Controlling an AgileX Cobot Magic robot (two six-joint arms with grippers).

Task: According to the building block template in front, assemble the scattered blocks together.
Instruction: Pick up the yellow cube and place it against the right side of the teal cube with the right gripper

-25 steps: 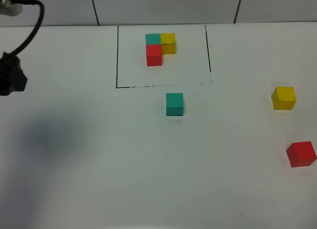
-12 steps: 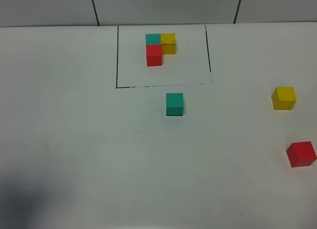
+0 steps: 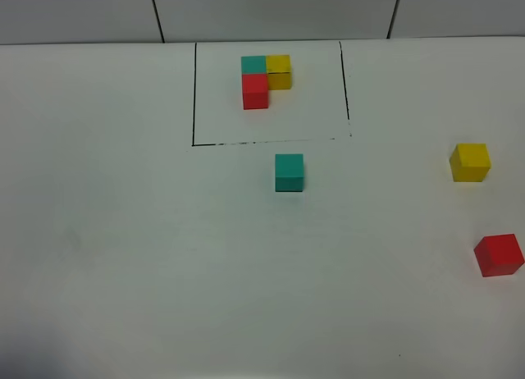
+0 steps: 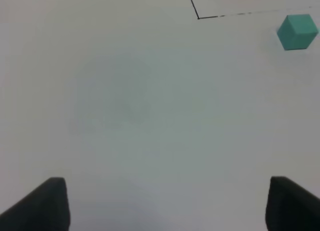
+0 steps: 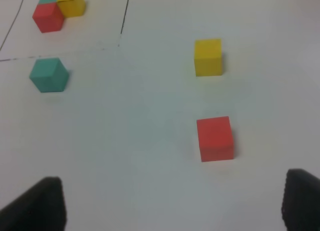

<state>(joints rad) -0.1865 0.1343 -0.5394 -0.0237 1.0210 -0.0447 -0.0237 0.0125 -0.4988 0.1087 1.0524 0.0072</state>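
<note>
A plain white tabletop point(image 3: 123, 231) runs back to a grey panelled wall point(image 3: 271, 10) with dark seams. The building block template point(image 3: 264, 79) sits near that wall inside a black outline point(image 3: 194, 100). Just in front of the template, outside the outline, stands the teal cube point(image 3: 289, 171). The yellow cube point(image 3: 470, 162) and red cube point(image 3: 499, 255) lie well to the template's right. The left gripper point(image 4: 170, 203) and right gripper point(image 5: 172, 201) each have their fingers spread wide, holding nothing.

The left claw point(image 4: 161, 205) and the right claw point(image 5: 172, 205) hover with jaws spread wide, gripping nothing.
</note>
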